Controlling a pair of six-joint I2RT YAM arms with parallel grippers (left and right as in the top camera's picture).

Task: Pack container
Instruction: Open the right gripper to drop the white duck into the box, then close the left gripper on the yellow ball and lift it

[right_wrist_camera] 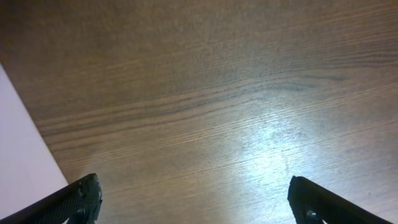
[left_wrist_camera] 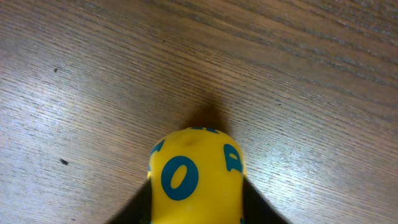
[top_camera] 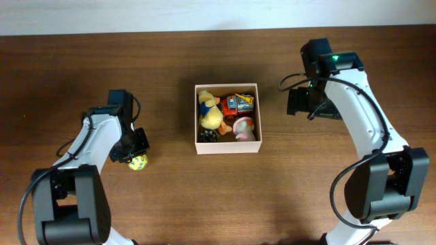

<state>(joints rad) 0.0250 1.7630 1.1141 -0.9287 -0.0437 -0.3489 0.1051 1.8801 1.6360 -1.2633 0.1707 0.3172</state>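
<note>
The container [top_camera: 227, 148] is a square white box with brown inner walls at the table's middle. It holds a yellow duck toy [top_camera: 208, 111], a red and orange toy [top_camera: 238, 103], a pink toy [top_camera: 243, 127] and a small dark toy [top_camera: 208, 136]. My left gripper [top_camera: 135, 154] is shut on a yellow ball with blue letters [top_camera: 139, 162], left of the container; the ball fills the lower middle of the left wrist view [left_wrist_camera: 196, 180], pressed between both fingers. My right gripper [right_wrist_camera: 198, 202] is open and empty over bare wood, right of the container; its body shows in the overhead view [top_camera: 303, 101].
The container's white outer wall [right_wrist_camera: 22, 155] shows at the left edge of the right wrist view. Brown wooden table [top_camera: 218, 197] all round. A pale wall strip runs along the table's far edge [top_camera: 204, 13].
</note>
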